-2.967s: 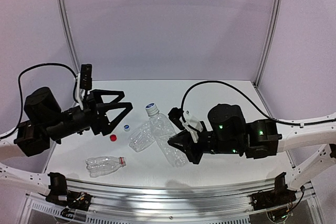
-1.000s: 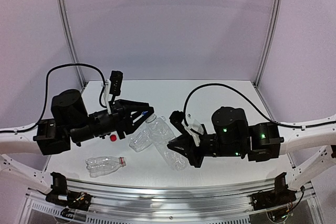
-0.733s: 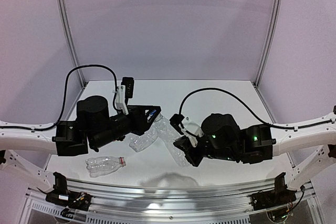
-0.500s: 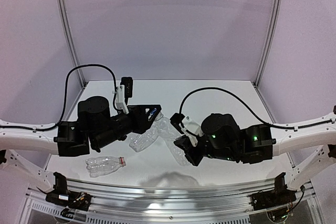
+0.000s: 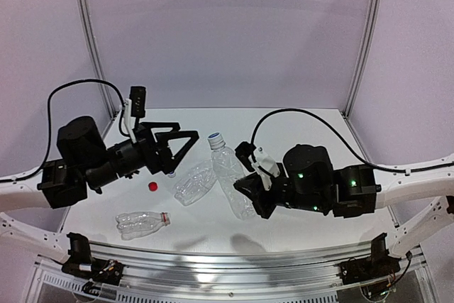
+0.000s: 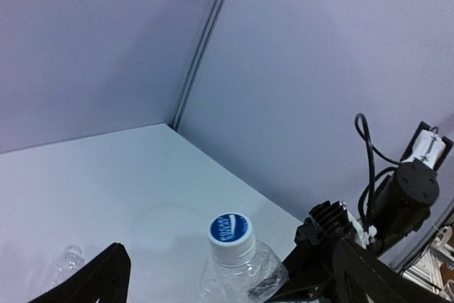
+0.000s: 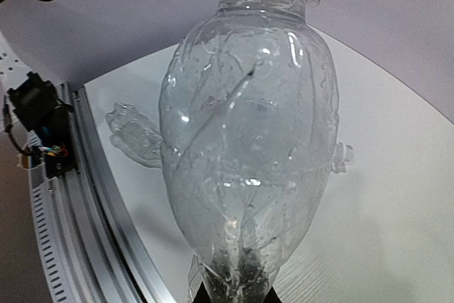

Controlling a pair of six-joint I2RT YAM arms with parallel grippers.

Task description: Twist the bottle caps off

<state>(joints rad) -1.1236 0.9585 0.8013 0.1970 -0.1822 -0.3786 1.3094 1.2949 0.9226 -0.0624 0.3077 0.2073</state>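
so, my right jaws clamp the bottle by its body, presenting its white cap to my left jaws, spread wide apart just left of it.

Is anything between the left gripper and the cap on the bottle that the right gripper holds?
Nothing visible. The left gripper is open, and its wrist camera shows the blue-printed white cap of the held bottle unobstructed ahead between its fingers. The crushed bottle lies lower, on the table, off that line.
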